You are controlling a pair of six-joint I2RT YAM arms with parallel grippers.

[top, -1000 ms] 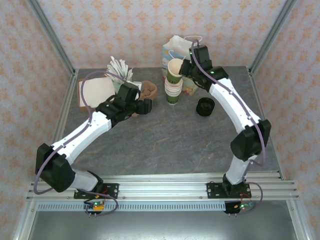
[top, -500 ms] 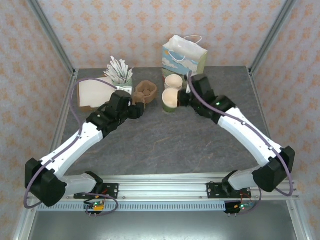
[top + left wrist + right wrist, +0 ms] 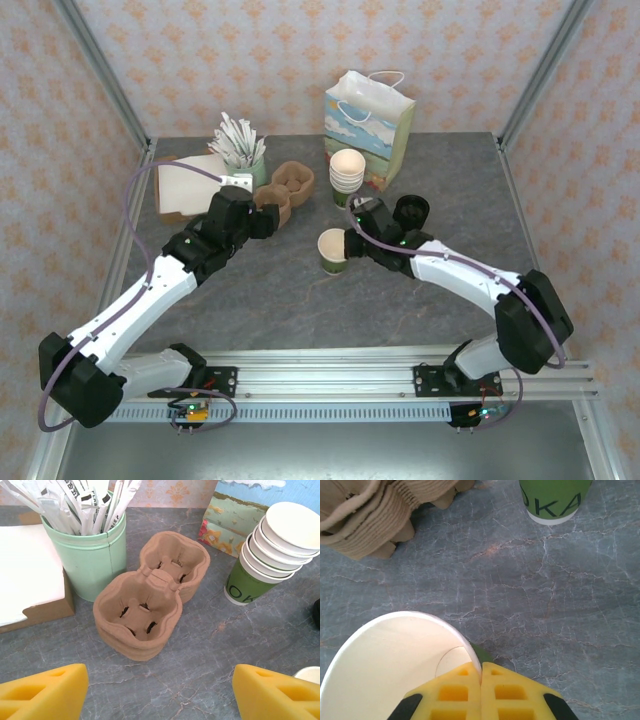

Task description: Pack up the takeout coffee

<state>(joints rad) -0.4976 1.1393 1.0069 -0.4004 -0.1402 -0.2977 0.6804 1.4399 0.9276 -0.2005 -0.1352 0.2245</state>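
The left gripper (image 3: 160, 672), fingers spread wide and empty, hovers before the brown pulp carrier (image 3: 150, 600) toward the table's (image 3: 300, 290) far-left corner. The single paper cup (image 3: 332, 250), beside the cup stack (image 3: 347, 172) half a second ago, is now lidless near mid-table, its rim pinched by the right gripper (image 3: 481, 680). The arm partly hides the black lids (image 3: 411, 212).

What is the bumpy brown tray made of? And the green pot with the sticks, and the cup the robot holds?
The brown tray looks like moulded paper pulp: matte, rough, ribbed sides. The green pot seems painted metal, given its soft sheen and raised band, though maybe plastic. The cup in the right gripper looks like paper: thin rolled rim, dull cream inside.
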